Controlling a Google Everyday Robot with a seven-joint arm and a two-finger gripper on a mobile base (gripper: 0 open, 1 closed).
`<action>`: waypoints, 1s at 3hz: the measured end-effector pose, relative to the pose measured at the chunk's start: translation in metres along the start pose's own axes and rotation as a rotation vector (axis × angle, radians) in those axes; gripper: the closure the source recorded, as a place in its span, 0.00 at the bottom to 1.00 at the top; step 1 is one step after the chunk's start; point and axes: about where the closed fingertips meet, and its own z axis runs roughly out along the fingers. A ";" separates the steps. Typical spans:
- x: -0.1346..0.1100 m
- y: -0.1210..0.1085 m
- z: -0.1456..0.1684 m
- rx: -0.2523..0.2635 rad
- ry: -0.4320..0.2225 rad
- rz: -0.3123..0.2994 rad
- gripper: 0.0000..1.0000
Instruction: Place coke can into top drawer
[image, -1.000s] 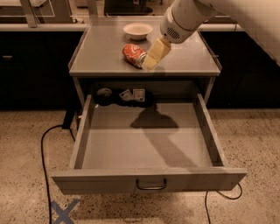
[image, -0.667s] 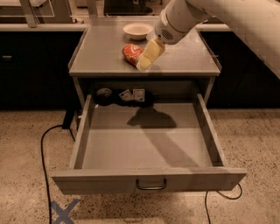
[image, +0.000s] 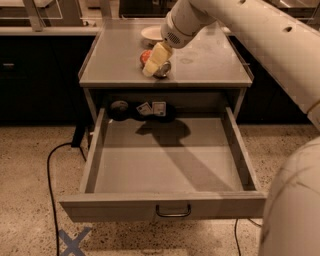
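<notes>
In the camera view, the white arm's pale-yellow gripper (image: 153, 64) is at the small red soda can with silver ends (image: 145, 56), which lies on its side on the flat grey cabinet top (image: 205, 60) just in front of a white bowl (image: 149, 33). I cannot tell whether the gripper has hold of the can. Below, the wide shallow grey top drawer (image: 165, 202) stands pulled out, with a dark metal handle (image: 173, 212) at its front centre and small dark items (image: 120, 109) at its back

– Where's the gripper (image: 151, 67)?
– I see it above the cabinet top (image: 210, 65), over the coke can (image: 146, 57), near the white bowl (image: 150, 33). The top drawer (image: 165, 202) stands open below.
</notes>
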 end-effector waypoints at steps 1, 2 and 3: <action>-0.005 -0.013 0.023 0.005 0.051 0.037 0.00; 0.001 -0.024 0.046 -0.006 0.136 0.131 0.00; 0.005 -0.027 0.065 -0.036 0.174 0.205 0.00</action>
